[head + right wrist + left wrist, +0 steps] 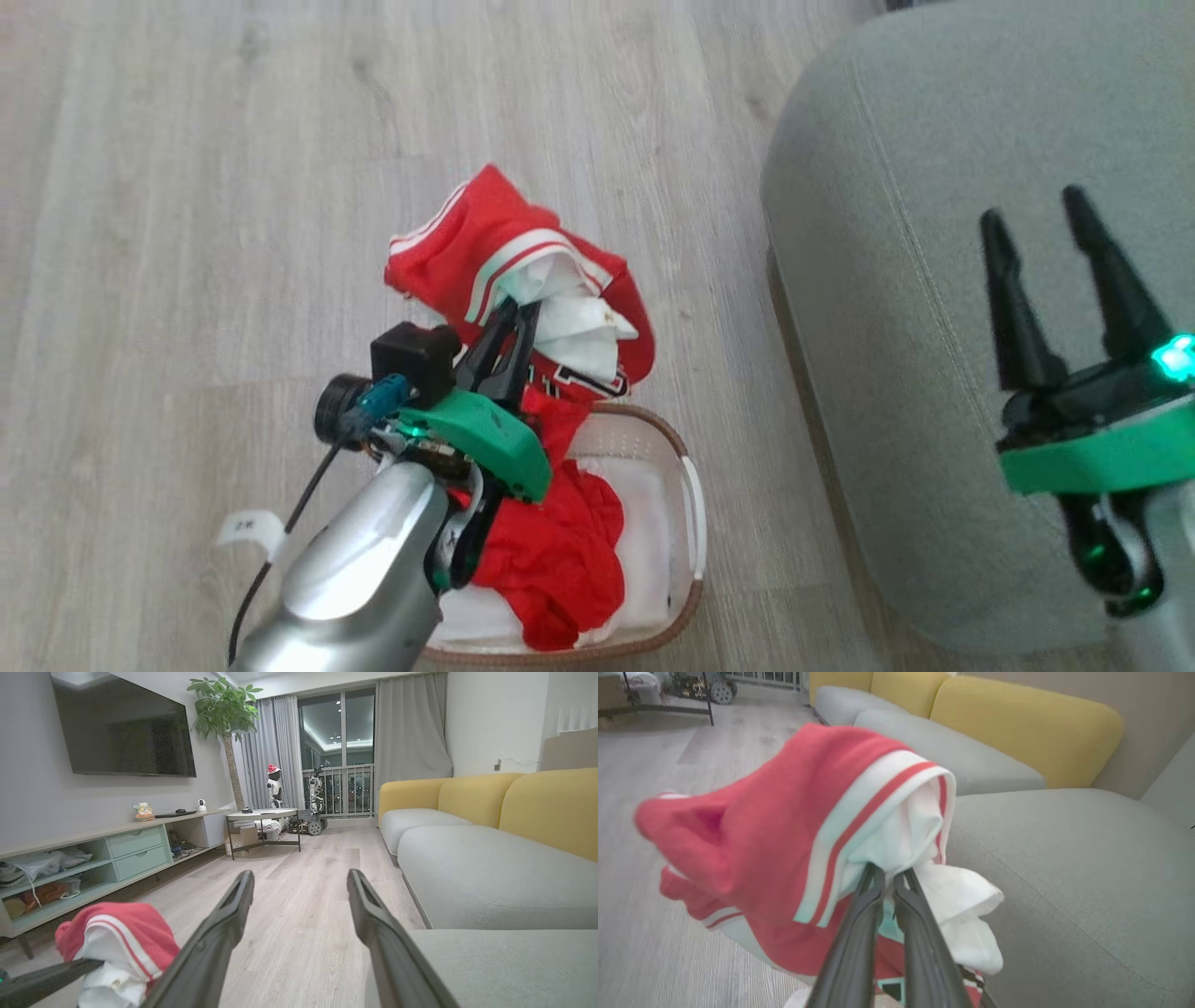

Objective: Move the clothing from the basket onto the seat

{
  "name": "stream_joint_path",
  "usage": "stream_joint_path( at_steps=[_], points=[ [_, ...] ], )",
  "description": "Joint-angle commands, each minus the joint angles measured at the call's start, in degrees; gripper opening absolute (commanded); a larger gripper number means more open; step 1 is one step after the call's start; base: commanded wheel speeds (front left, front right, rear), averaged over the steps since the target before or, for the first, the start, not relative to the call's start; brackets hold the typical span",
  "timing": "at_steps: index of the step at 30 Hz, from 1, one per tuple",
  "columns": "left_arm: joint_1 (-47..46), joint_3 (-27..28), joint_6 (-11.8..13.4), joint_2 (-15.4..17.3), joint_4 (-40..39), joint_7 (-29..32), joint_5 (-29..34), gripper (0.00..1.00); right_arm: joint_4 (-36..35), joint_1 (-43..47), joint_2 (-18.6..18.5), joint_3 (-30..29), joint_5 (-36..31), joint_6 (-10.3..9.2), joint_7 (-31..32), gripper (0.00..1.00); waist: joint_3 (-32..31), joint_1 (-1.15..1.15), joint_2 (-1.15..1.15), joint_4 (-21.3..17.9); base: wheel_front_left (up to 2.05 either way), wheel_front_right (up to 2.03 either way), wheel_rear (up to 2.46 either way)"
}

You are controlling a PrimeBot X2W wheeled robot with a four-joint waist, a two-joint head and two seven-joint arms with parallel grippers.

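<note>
We judge the task barely begun: our left gripper (520, 313) is pressed together on a fold of the jersey (485, 243), pinching its white lining where the striped trim meets it, and holds it lifted above the far end of the basket (686, 495); the jersey's lower part trails down toward the rim, so we cannot tell whether it hangs fully free; a second red garment (560, 541) lies crumpled inside on the white sheet (644, 523); nothing rests on the seat (887, 327), which stands just to the right of the basket; our right gripper (1032, 213) hovers over that cushion, fingers spread and empty; so the carry across, the release and the second garment are all left. The basket sits on a pale wood-plank floor (187, 187); the room beyond is a living room, with yellow backrests (551, 807) behind the grey cushions, a wall television (126, 732), a low cabinet (135, 849), a round table (261, 813) and a tall plant (224, 709).
</note>
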Motion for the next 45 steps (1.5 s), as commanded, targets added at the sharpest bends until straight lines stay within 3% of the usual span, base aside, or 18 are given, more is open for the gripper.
stream_joint_path(
  at_steps=[1, 18, 24, 33, 45],
  points=[
    [-3.3, 1.9, -0.2, 1.4, -3.1, -0.8, 0.5, 0.0, -1.3, 0.3, -0.4, 1.1, -0.5, -0.01, -0.3, 1.0, -1.4, 0.01, -0.01, 1.0, 0.0, 0.0, 0.0],
    [-7.8, 2.0, 1.1, 4.1, -19.9, 7.8, -0.2, 0.0, 0.4, 3.4, 0.5, 7.9, -0.7, -0.01, -0.3, 1.0, -4.7, 0.01, -0.01, 2.4, 0.0, 0.0, 0.0],
    [-7.5, 1.6, 1.4, 4.3, -21.2, 8.9, -0.4, 0.0, 0.5, 2.7, -0.1, 10.5, -0.6, -0.01, -0.3, 1.0, -4.6, 0.01, -0.01, 2.4, 0.0, 0.0, 0.0],
    [-8.2, -0.2, 1.2, 3.4, -21.4, 10.0, -0.3, 0.0, 2.1, 0.5, -1.9, 19.4, -2.2, -0.01, -0.3, 1.0, -4.4, 0.01, -0.01, 4.2, 0.0, 0.0, 0.0],
    [-8.6, -3.8, 0.1, 0.6, -21.8, 10.8, -0.7, 0.0, 14.1, -9.1, 2.5, 28.6, -2.8, -0.01, -0.3, 1.0, -4.6, 0.01, -0.01, 7.3, 0.0, 0.0, 0.0]
  ],
)
